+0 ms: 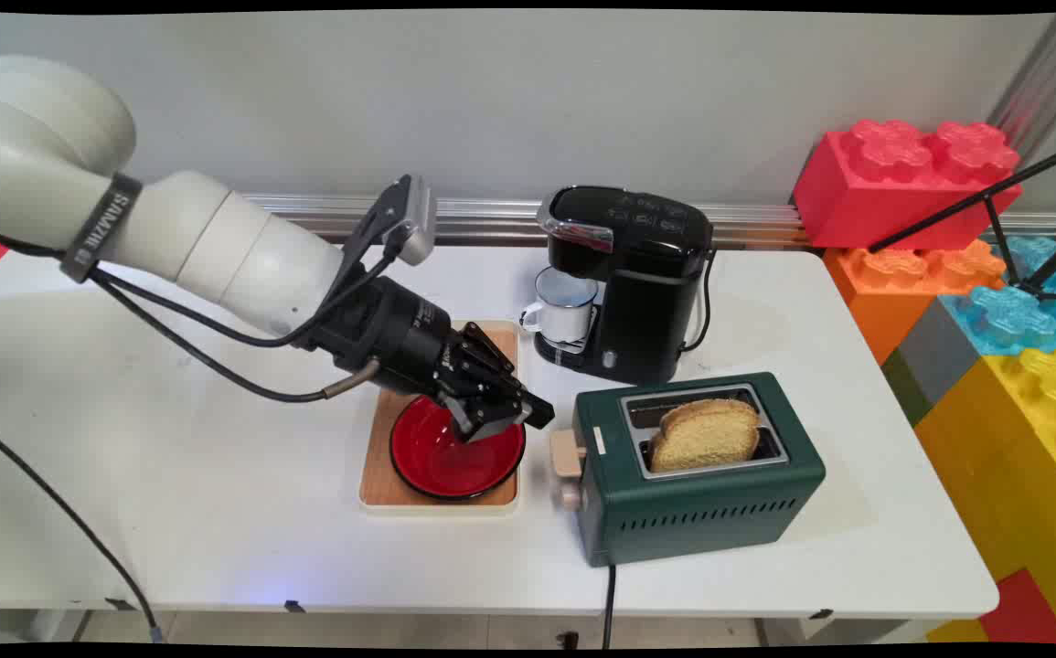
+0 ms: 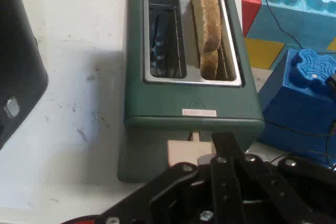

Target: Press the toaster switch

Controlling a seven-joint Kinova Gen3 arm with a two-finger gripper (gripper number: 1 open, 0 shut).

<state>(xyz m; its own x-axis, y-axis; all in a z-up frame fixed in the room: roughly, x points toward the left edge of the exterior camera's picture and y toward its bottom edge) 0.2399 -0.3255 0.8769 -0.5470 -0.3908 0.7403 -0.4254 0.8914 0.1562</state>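
End effector [image 1: 502, 413], opening unclear, hovers over red bowl [image 1: 441, 461] beside toaster [image 1: 697, 466].

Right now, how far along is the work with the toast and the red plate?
Done: the bread stands in the green toaster. In hand: the pincer hangs over the red plate, near the toaster lever. Left: the plate shows no bread.

White worktop [image 1: 217, 512]. Red bowl [image 1: 454, 461] with a black rim on a light wood tray [image 1: 381, 484]. Dark green toaster [image 1: 701, 503] with a cream lever, golden-brown bread [image 1: 706, 434]. Black coffee maker [image 1: 642, 283], white mug [image 1: 564, 306]. Black gripper [image 1: 500, 416]. Red, orange, blue and yellow blocks [image 1: 994, 302].
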